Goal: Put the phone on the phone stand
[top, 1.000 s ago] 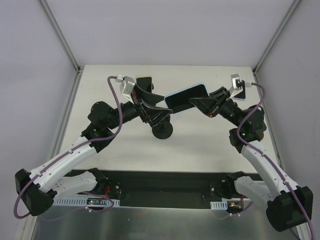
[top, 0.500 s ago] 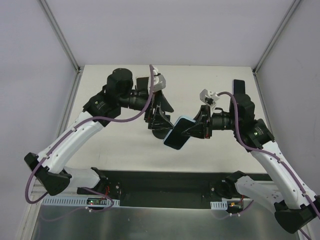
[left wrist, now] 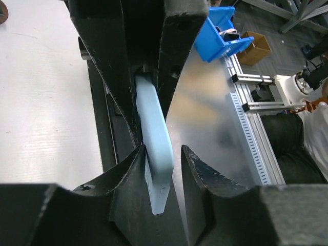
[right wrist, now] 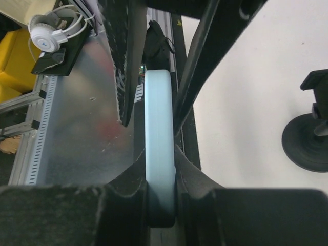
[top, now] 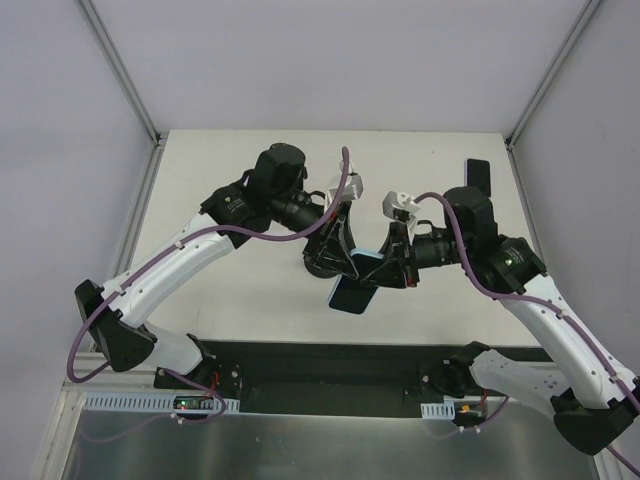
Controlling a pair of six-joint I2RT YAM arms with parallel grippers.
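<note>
I'm carrying the phone (top: 350, 290) above the tabletop (top: 400, 160), beside the stand (right wrist: 306, 141): right jaws are clamping it, left jaws are straddling it, not yet shut. Seemingly a handover; next I'm needing one firm grip, then alignment.

Phone (top: 351, 291) above table (top: 240, 290), phone stand (top: 318, 263) just behind.

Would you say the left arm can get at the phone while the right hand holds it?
Likely yes: the phone sits between the fingers of the left hand, and the right hand clamps it farther along, leaving this end free.
</note>
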